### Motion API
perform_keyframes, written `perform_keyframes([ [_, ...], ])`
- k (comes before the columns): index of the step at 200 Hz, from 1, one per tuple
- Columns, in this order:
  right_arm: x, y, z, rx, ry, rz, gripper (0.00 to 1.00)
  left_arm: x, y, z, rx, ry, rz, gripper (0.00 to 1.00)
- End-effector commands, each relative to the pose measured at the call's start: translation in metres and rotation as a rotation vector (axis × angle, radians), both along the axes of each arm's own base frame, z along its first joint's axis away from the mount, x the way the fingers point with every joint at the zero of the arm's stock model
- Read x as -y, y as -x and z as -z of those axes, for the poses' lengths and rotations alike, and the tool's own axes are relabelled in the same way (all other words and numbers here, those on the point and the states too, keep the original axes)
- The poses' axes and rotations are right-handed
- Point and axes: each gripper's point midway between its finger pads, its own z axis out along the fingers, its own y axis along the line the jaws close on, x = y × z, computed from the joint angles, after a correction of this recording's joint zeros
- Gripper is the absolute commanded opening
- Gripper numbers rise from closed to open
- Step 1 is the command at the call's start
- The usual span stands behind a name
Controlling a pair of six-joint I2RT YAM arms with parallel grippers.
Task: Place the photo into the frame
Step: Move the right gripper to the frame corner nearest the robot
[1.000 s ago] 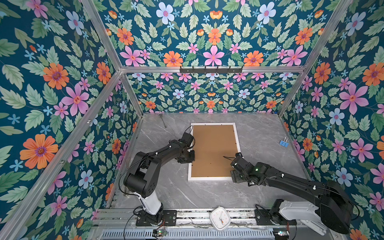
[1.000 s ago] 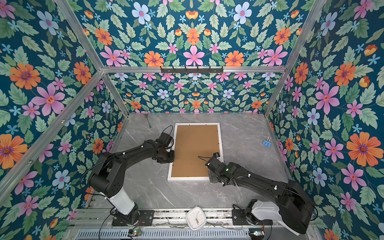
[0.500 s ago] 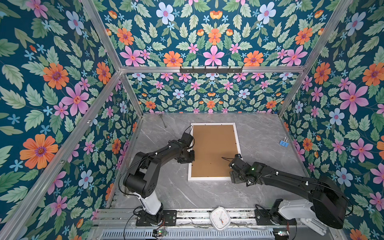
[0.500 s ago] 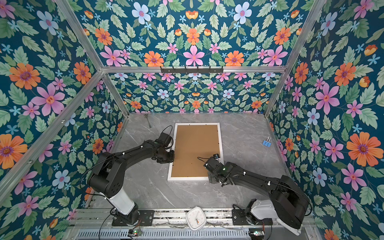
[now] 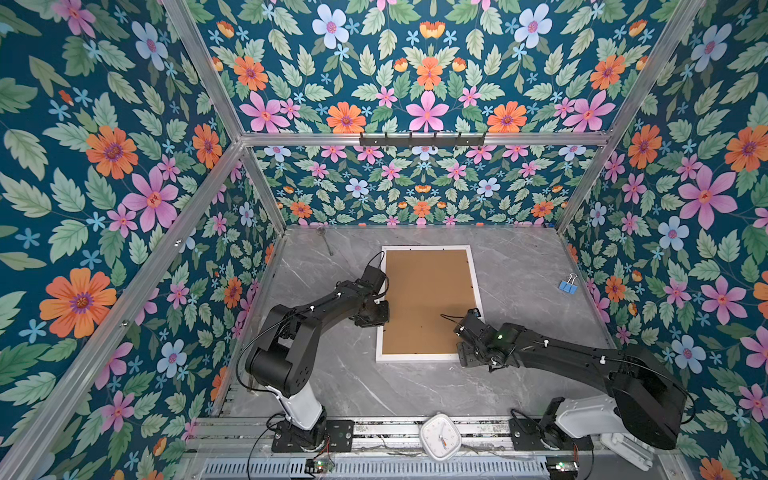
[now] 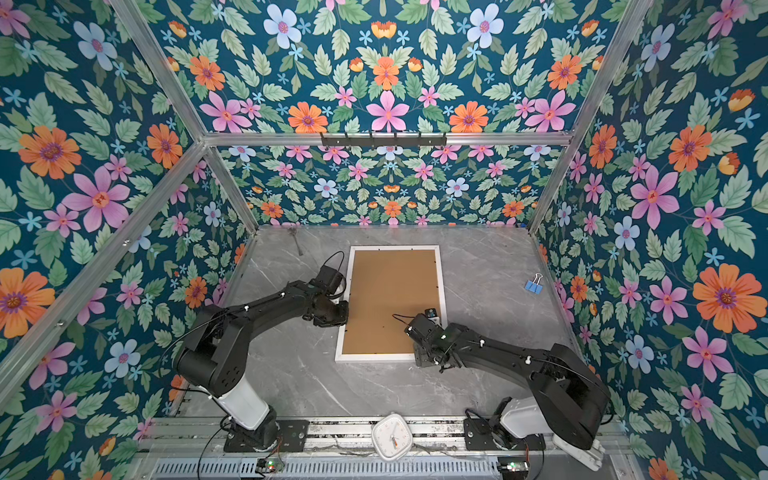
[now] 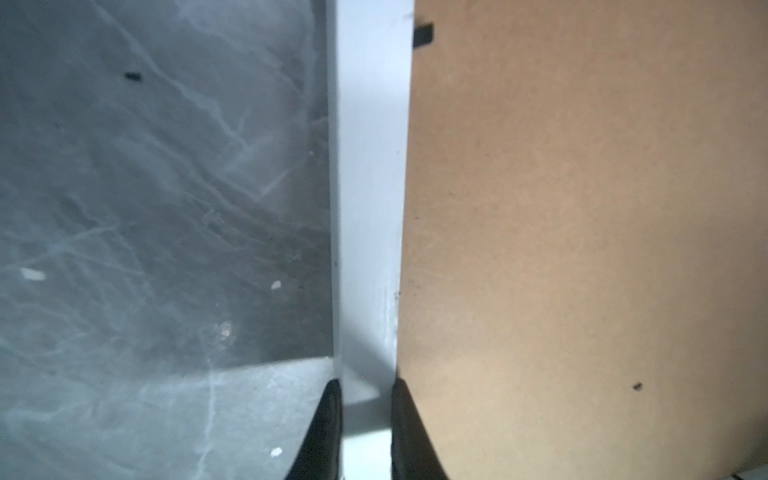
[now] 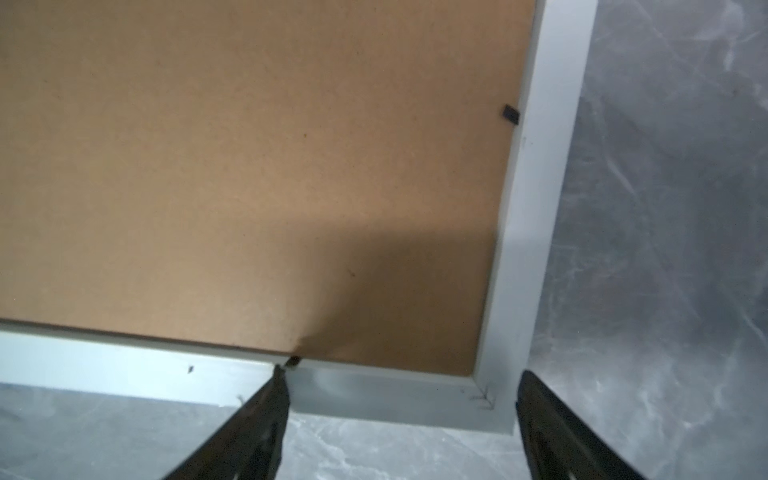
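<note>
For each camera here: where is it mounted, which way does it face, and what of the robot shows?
Top views: high above the robot's bases, facing down at the table, the frame lying back up, its backing board; left arm and right arm whole.
Left wrist: on the left arm, facing down at the frame's left rail; left tool clamps it.
Right wrist: on the right arm, facing down at the frame's near right corner; open right tool straddles it.
Shared: all views show frame and backing board.

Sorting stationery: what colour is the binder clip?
Blue binder clip, with silver handles; clearest in a top view.
</note>
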Motion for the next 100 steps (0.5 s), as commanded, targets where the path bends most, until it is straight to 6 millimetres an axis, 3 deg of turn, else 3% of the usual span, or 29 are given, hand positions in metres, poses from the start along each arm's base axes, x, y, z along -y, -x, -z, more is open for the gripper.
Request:
perform_keyframes([
  [1,0.0043,-0.0035,-0.0006,0.017,0.022,0.030,0.85,-0.0056,0.0083,0.0096,-0.040,-0.024,-0.016,0.13],
  [100,0.0089,-0.0090,-0.0023,0.044,0.048,0.058,0.85,-0.0041,0.0078,0.0098,-0.041,-0.017,-0.014,0.13],
])
